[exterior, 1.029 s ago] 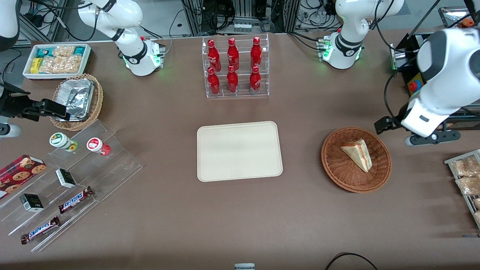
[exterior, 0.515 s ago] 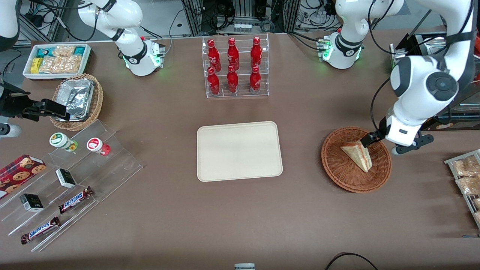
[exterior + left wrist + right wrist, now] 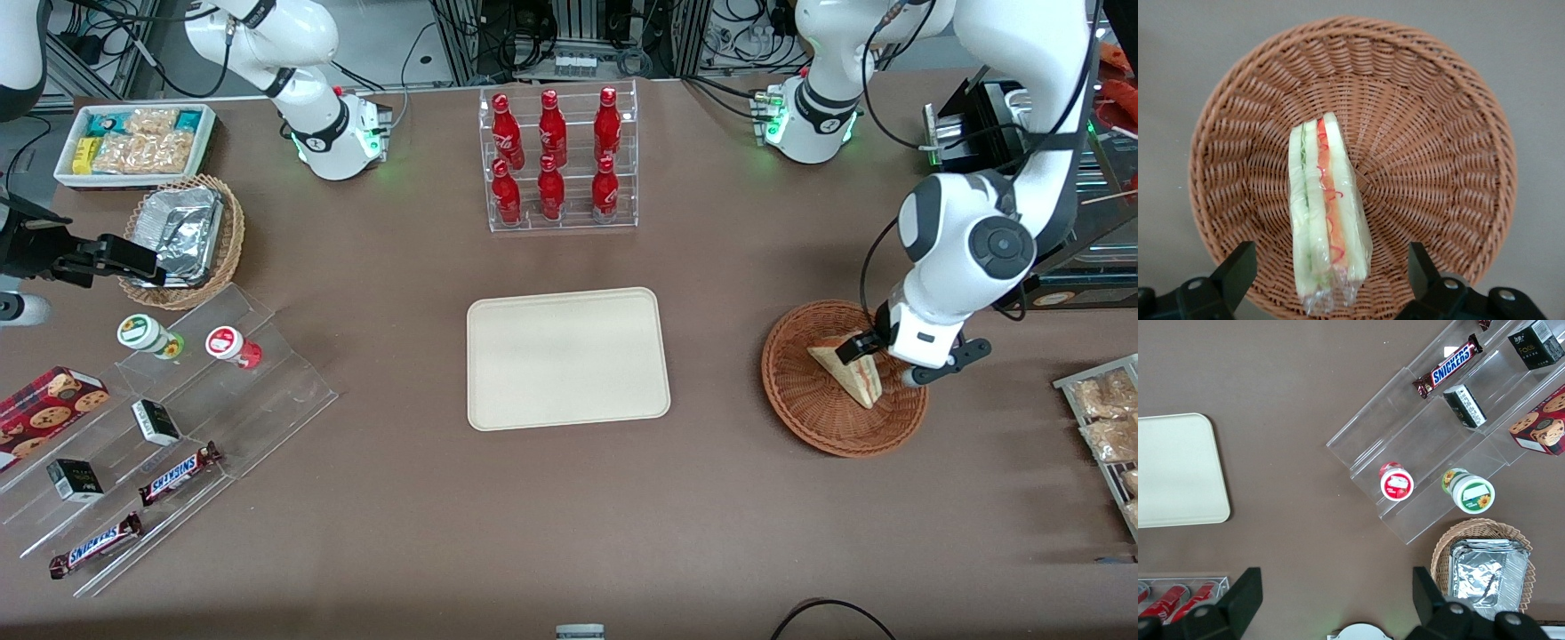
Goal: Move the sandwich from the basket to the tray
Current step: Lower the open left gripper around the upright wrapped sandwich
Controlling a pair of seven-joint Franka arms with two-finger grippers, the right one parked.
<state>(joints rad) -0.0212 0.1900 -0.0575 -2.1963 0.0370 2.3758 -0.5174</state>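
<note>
Over the basket [image 3: 843,379] hangs the left gripper [image 3: 864,345], fingers spread wide and holding nothing. The sandwich [image 3: 846,364] lies in the basket, a bit off the woven centre, toward the arm's side of the bowl.

Key relation: in the wrist view the sandwich [image 3: 1327,215] sits between the two fingertips [image 3: 1238,272], with clear gaps on both sides. Its cut edge faces up at the camera and its long axis runs across the line joining the fingers. So closing would squeeze the flat bread faces, not the ends. My read: alignment looks right, a straight descent is what's left before the grip.

Materials:
- sandwich: triangular wedge, pale soft bread, red and green filling streaks, wrapped in clear film that bunches at the end nearest the gripper. Likely squashy, film likely slippery.
- basket [image 3: 1358,167]: round, shallow, reddish-brown wicker, ribs radiating from the centre, sloping wall. The wedge lies on the flat middle, not on that slope.
- tray [image 3: 567,357]: flat beige rectangle, rounded corners, low rim, nothing on it. It sits mid-table, well apart from the basket.

Risk as I see it: fingertips catching the weave on the way down, or the wedge tipping as one pad lands first.
</note>
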